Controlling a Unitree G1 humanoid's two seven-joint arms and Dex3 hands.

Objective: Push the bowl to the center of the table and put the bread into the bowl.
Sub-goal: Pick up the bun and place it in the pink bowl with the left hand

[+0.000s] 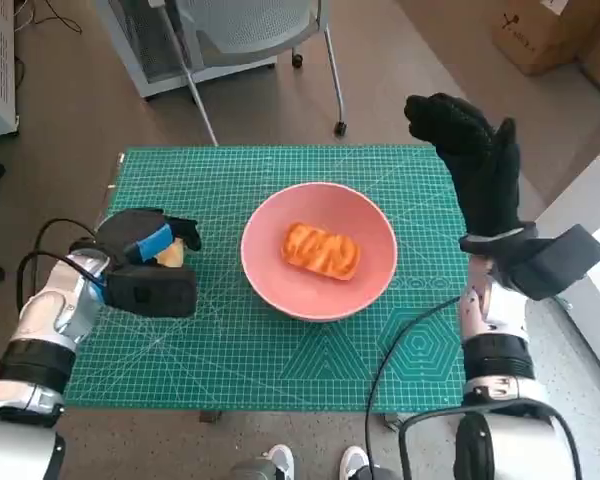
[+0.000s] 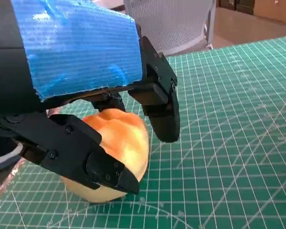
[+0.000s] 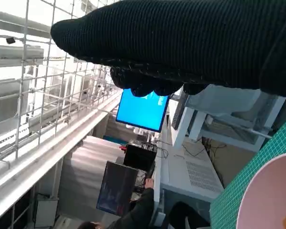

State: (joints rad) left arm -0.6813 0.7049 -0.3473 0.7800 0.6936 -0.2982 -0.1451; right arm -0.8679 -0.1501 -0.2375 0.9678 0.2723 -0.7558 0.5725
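A green cutting mat covers the surface. Beyond the mat's far edge stands a grey mesh chair on castors, with a cardboard box on the floor well off to its right. A lit blue monitor glows in the right wrist view.

A pink bowl sits upright near the middle of the green counter, holding an orange twisted bread that lies flat on its bottom
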